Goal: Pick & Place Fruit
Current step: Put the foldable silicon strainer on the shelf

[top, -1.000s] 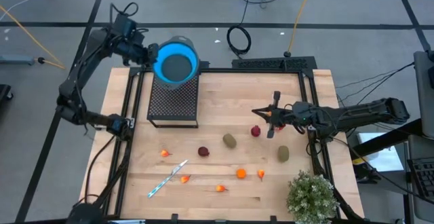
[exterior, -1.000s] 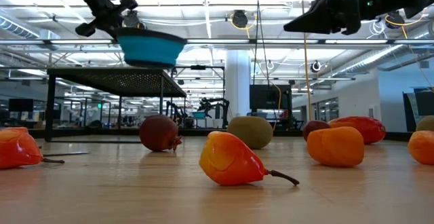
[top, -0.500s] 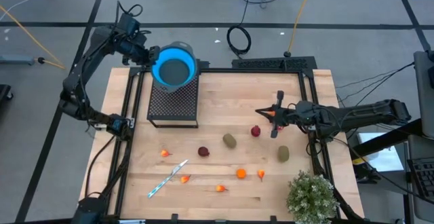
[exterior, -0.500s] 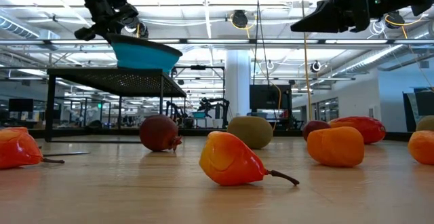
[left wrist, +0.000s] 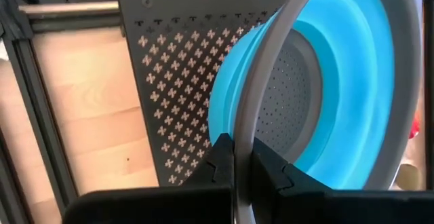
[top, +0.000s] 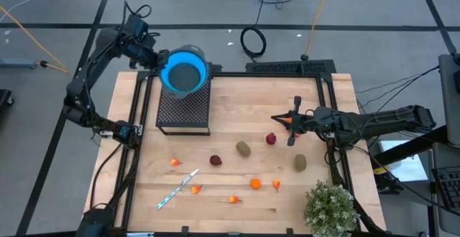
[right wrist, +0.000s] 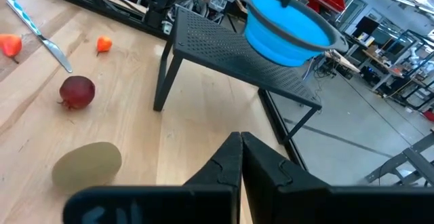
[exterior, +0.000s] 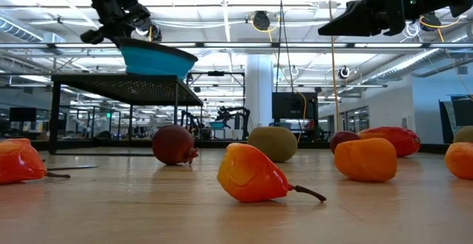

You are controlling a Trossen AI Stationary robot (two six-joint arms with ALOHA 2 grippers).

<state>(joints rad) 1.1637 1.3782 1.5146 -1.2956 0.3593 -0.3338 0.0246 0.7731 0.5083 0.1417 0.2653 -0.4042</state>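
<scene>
At the left gripper: clenched on the rim of the bowl, pinching the thin edge between both fingers. Holds it tilted, its base down on the far end of the stand. Probably held there to give the fruit a raised, open target, mouth turned partly toward the other arm.

At the right gripper: shut tip to tip and empty as far as can be seen, hanging well above the wood. Points toward the stand and bowl. Seems raised so as to look over the pieces before dropping onto one.

Of the fruit, none in the bowl yet; all loose on the table. Just below and slightly ahead of the right gripper, a dark red round. A little further ahead, an oval and a second dark red one. Behind the fingers, toward the arm's base side, another oval. Well away towards the table's near edge, orange bits. Low across the table, a red-orange piece beside the round.

Judging by nearness, likely takes the round under the right gripper first; needs opening, then a straight descent. Could roll off when nudged.

Off to the side, out of the work: a knife and a plant.
</scene>
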